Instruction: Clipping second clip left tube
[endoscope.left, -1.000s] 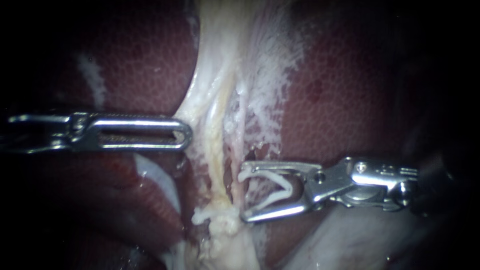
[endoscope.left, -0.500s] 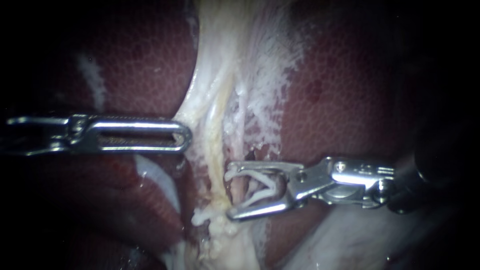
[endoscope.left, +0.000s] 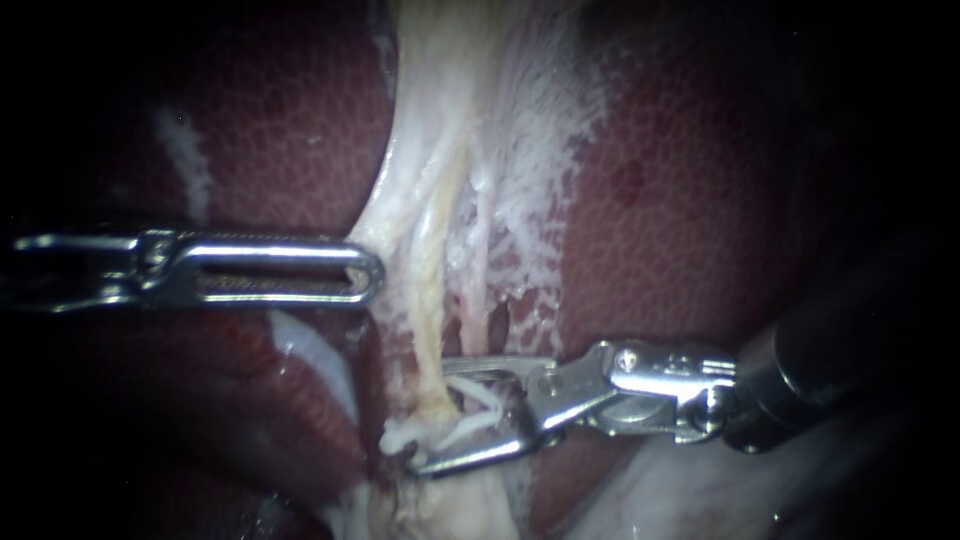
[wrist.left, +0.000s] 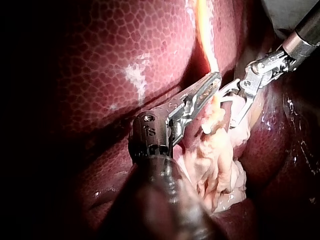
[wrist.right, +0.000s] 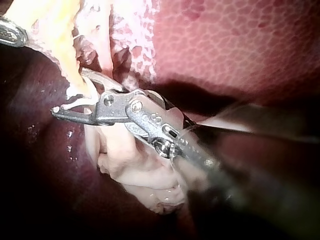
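The left tube (endoscope.left: 432, 320) is a yellowish strand running down the pale tissue band between dark red liver lobes. A white clip (endoscope.left: 398, 435) sits on its lower end. My right instrument (endoscope.left: 430, 415) has its jaws open on either side of this tube just above that clip, and carries a white clip (endoscope.left: 478, 404) between them. The wrist views show the same straddle by my right instrument (wrist.left: 228, 107) (wrist.right: 70, 92). My left instrument (endoscope.left: 370, 272) (wrist.left: 209, 86) is shut on the band's left edge and holds it taut.
A thinner pinkish tube (endoscope.left: 478, 280) runs just right of the left tube and passes behind the upper jaw. Liver (endoscope.left: 680, 200) lies on both sides. Pale lumpy tissue (endoscope.left: 450, 500) (wrist.left: 220, 165) sits below the jaws.
My right instrument has moved left and down, so its open jaws now straddle the left tube near the lower clip. My left instrument has stayed put.
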